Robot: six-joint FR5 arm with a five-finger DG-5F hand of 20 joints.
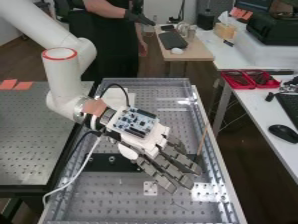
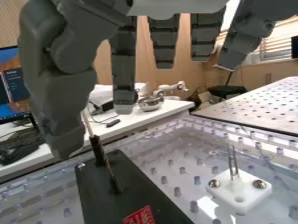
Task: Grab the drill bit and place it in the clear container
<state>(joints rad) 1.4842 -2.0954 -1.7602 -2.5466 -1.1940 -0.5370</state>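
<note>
The high view's left side has the white arm [image 1: 73,85] reaching over the perforated counter [image 1: 80,197]. Next comes a black plate [image 1: 113,162], lying flat, with part of it under the hand [image 1: 143,145]. A small white block [image 1: 150,188] sits beside the lowest fingertips; two screw heads flank a slim, upright metal piece [image 2: 235,162] in it. The fingers [image 1: 174,167] are straight and a little apart, the thumb [image 2: 60,110] well clear of them, nothing clamped between. Rightmost, a thin brown rod [image 1: 202,140], which I take to be the drill bit, stands aslant near the fingertips.

The step in hand looks like the approach. Done well, it brings thumb and fingers to opposite sides of the brown rod, closing evenly so that it isn't bent against its seat. Gripping high leaves room above the plate; lifting straight along its own line should keep it from binding. Being so slim, it may roll or slip in wide pads, so a firm pinch near the tips seems best. The brown rod could be knocked by a sideways sweep. I cannot tell which clear edge belongs to the container, so that needs settling before the carry.
</note>
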